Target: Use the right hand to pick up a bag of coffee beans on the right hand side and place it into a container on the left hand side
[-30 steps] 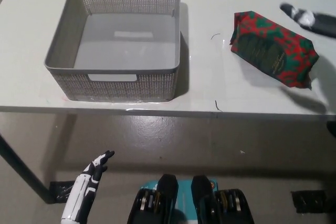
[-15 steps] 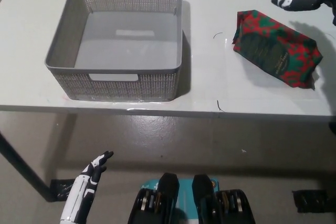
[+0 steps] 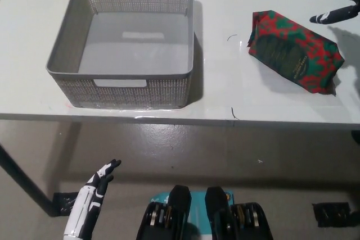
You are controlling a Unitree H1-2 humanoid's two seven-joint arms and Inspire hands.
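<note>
A red and green coffee bean bag (image 3: pixel 294 50) lies flat on the right part of the white table (image 3: pixel 225 91). My black right hand (image 3: pixel 341 5) hovers at the picture's right edge, just beyond the bag's far right end, fingers spread and holding nothing. It does not touch the bag. The grey mesh container (image 3: pixel 128 40) stands on the table's left side, with nothing inside. My white left hand (image 3: pixel 93 198) rests low at the lower left, below the table edge, fingers apart.
The table's front edge runs across the middle of the picture, with grey floor below. A dark table leg (image 3: pixel 22 181) slants at the lower left. Bare tabletop separates the container from the bag.
My right hand has drawn back toward the right edge and come down lower. The bag, container and left hand keep their places.
</note>
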